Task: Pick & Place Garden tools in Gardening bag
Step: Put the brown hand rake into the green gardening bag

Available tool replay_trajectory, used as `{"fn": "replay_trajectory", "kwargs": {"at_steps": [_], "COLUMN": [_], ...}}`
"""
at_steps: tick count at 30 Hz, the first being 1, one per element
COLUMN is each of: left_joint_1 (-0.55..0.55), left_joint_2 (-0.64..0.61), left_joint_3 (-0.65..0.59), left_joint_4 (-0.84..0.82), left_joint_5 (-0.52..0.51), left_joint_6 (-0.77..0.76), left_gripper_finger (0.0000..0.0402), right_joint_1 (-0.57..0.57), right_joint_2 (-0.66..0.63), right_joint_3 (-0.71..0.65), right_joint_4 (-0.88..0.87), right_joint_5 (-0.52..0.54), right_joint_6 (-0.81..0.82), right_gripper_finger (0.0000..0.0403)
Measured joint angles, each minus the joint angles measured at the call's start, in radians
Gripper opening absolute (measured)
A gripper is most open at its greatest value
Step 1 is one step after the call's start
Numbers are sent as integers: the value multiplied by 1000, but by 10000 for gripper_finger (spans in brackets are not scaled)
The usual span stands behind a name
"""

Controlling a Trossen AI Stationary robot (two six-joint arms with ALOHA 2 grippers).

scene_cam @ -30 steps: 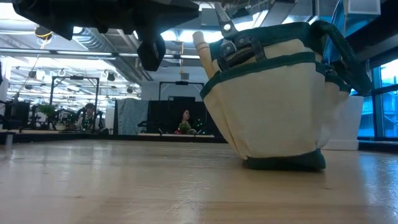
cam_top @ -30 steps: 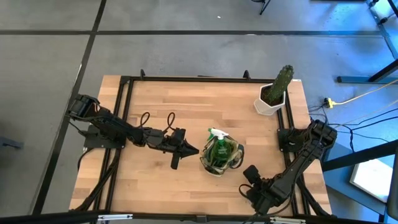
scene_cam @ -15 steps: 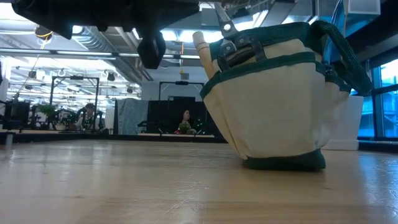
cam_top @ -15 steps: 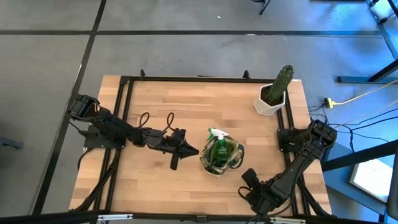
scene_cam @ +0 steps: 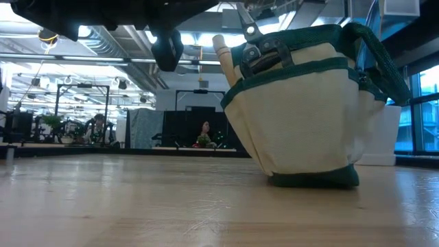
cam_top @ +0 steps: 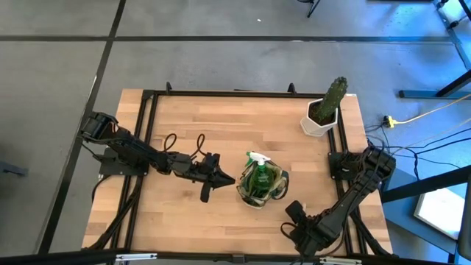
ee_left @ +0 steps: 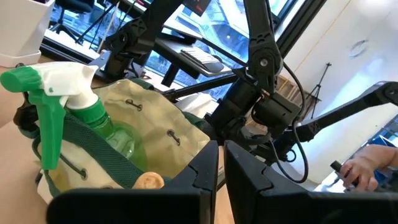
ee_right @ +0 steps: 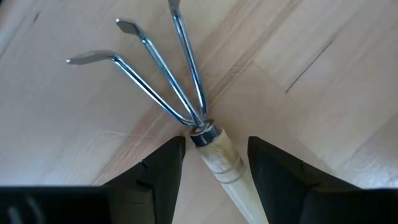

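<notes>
Since the right gripper (ee_right: 211, 165) hangs open astride the hand fork (ee_right: 180, 99) lying on the table near the gardening bag (cam_top: 261, 184), drop squarely and close on the wooden handle, while the left gripper (cam_top: 228, 178), shut and empty, waits just beside the bag.
</notes>
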Motion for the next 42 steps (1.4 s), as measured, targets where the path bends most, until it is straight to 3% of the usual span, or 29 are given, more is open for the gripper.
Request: {"fn": "replay_trajectory", "kwargs": {"at_steps": [6, 12, 19, 24, 28, 34, 42], "left_joint_1": [0, 0, 0, -1, -8, -29, -55], "left_joint_2": [0, 0, 0, 0, 0, 0, 1], "left_joint_3": [0, 0, 0, 0, 0, 0, 0], "left_joint_4": [0, 0, 1, 4, 19, 64, 88], "left_joint_5": [0, 1, 1, 1, 2, 6, 6], "left_joint_6": [0, 0, 0, 0, 0, 15, 25], "left_gripper_finger": [20, 20, 20, 20, 20, 20, 20], "right_joint_1": [0, -4, -6, -6, -13, -8, 19], "right_joint_2": [0, 0, 0, 5, 6, 5, 4], "right_joint_3": [14, 5, 4, 31, 95, 226, 360], "right_joint_4": [-9, 4, 10, -7, -21, -47, 20], "right_joint_5": [12, -2, -1, 44, 209, 447, 993], "right_joint_6": [15, 54, 271, 414, 506, 520, 521], "right_gripper_finger": [175, 133, 65, 58, 58, 58, 58]}}
